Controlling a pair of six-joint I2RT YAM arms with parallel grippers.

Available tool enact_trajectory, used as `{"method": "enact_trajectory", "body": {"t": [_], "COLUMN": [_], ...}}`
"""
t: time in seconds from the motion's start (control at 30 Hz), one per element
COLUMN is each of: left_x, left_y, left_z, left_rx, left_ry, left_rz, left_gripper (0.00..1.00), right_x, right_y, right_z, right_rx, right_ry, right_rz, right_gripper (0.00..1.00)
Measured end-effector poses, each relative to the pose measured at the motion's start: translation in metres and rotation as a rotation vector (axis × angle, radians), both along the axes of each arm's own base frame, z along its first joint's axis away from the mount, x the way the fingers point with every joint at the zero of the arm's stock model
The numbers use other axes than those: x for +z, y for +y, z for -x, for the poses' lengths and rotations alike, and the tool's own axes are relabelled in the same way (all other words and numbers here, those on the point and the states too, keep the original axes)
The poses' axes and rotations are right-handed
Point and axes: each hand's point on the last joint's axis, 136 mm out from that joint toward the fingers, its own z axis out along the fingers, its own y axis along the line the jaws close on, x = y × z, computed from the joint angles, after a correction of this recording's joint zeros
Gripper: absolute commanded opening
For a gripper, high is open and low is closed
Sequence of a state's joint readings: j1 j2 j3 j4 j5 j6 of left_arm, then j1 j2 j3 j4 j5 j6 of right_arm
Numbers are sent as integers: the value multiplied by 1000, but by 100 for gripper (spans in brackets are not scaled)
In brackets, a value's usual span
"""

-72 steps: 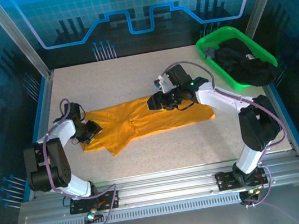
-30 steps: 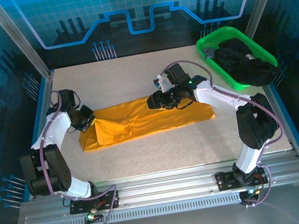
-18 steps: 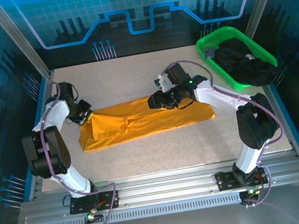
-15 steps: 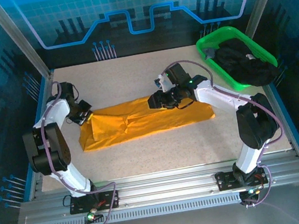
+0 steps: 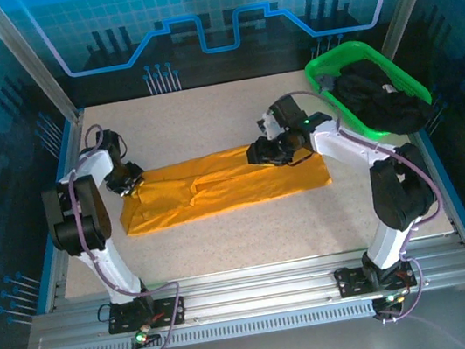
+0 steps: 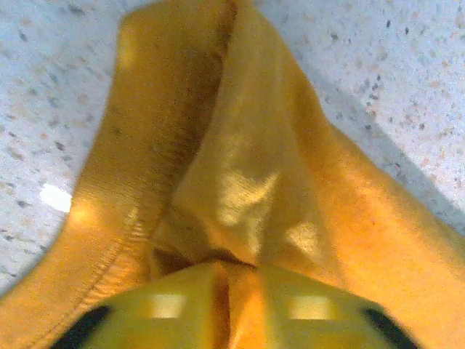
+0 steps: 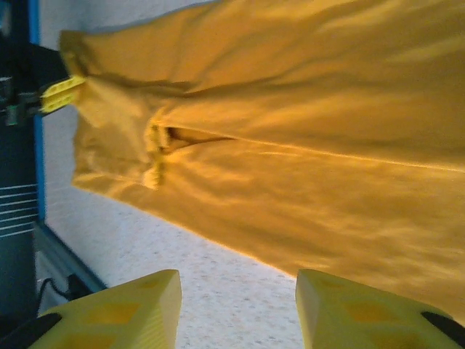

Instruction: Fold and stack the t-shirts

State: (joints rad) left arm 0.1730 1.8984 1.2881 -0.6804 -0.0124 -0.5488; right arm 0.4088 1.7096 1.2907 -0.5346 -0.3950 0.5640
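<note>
Shirt [image 5: 225, 184] lies as a long folded band across the middle of the counter [image 5: 206, 117], one end near the left edge. Left gripper [image 5: 133, 181]: jaws pinched on bunched cloth at that end. Right gripper [image 5: 257, 153]: jaws wide, holding nothing, over the band's far long edge. Risk: only one end is gripped, so a pull from the left would likely drag the thin cloth, skewing or opening the fold. The bunched hem could also slip out.

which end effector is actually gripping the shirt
The left end effector: a fold of the orange shirt is pinched between its closed fingers. The right end effector has its fingers spread apart above the shirt, holding nothing.
</note>
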Motion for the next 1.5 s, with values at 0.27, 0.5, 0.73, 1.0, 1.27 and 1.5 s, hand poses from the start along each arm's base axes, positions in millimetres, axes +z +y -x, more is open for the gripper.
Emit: {"method": "enact_trajectory", "body": {"t": [0.27,0.5,0.73,1.0,1.27,1.5], "left_x": [55,70,2,-14,-5,2], "left_y": [-6,-69,-82,-88,-129,-266], "left_z": [27,38,30,-24,-157,-233], "left_rx": [70,110,198,204,60,-174], "left_ry": [-107,-160,37,59,-139,-374], "left_rz": [-113,5,52,73,145,369], "left_gripper": [39,29,29,33,36,38], "right_x": [-11,-47,-92,-119,-120,-123], "right_y": [-80,-122,-148,-162,-134,-65], "right_z": [-29,-62,-78,-59,59,148], "right_rx": [-142,-182,-165,-113,6,68], "right_ry": [13,85,178,292,421,513], "right_rz": [215,432,636,759,835,765], "right_gripper": [23,13,12,14,16,16]}}
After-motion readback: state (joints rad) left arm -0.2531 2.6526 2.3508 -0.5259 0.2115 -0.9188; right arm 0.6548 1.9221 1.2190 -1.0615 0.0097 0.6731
